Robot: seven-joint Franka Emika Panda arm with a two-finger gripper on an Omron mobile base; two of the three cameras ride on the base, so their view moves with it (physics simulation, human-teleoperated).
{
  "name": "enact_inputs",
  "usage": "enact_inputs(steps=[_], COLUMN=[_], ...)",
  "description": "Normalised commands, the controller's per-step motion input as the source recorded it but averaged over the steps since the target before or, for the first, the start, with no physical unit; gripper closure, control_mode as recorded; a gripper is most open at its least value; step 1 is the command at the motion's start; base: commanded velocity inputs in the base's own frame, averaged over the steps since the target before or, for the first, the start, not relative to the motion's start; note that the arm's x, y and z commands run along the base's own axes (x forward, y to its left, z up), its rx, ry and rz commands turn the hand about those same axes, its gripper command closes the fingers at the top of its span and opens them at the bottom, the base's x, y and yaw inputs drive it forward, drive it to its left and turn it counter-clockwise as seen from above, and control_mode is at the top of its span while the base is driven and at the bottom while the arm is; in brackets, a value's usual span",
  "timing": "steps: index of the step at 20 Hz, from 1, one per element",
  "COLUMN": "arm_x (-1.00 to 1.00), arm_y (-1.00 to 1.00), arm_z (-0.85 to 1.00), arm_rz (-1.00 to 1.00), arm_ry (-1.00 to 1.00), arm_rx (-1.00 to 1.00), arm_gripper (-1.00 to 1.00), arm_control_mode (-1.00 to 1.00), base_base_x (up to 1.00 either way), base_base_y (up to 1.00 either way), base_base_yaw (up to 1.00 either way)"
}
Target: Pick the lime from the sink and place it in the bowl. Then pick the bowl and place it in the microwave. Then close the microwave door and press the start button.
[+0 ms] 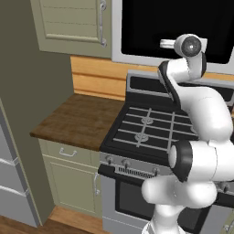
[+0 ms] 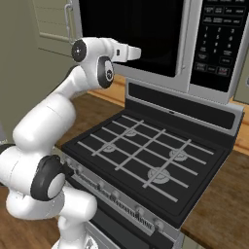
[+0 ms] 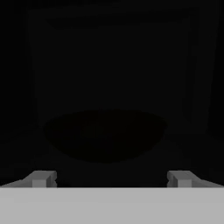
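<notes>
The microwave [image 2: 194,78] hangs above the stove. Its door [image 2: 131,29] is shut, the black glass window [image 1: 173,27] facing me. The black keypad panel [image 2: 219,39] sits to the right of the door. My gripper [image 3: 111,178] is open, with its two fingertips [image 3: 41,178] wide apart and nothing between them. The hand [image 2: 127,51] is raised in front of the door glass, close to it. Through the dark glass in the hand view shows a dim, wide rounded shape [image 3: 105,135], apparently the bowl. The lime and the sink are out of view.
A black gas stove [image 2: 146,155] with grates lies below the microwave, its oven front [image 1: 132,201] beneath. A wooden counter [image 1: 75,116] lies to the stove's left, over pale cabinet doors [image 1: 71,183]. An upper cabinet [image 1: 73,23] hangs left of the microwave.
</notes>
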Motion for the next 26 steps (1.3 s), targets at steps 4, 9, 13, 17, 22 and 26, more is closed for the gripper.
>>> enact_inputs(steps=[4, 9, 13, 17, 22, 26], arm_x=[-1.00, -1.00, -1.00, -0.98, -0.82, -0.65], arm_y=[0.18, 0.17, -0.06, -0.18, -0.35, -0.39], arm_z=[0.28, 0.42, 0.06, -0.02, -0.08, -0.09], arm_rz=[0.00, 0.00, 0.00, 0.00, 0.00, -0.01], arm_ry=[-0.06, 0.00, 0.00, 0.00, 0.00, 0.00], arm_rx=[0.00, 0.00, 0.00, 0.00, 0.00, 0.00], arm_gripper=[-1.00, -1.00, -1.00, -1.00, 1.00, 1.00], arm_control_mode=[-1.00, -1.00, -1.00, -1.00, -1.00, -1.00], base_base_x=[0.00, 0.00, 0.00, 0.00, 0.00, 0.00], base_base_y=[0.00, 0.00, 0.00, 0.00, 0.00, 0.00], base_base_yaw=[0.00, 0.00, 0.00, 0.00, 0.00, 0.00])
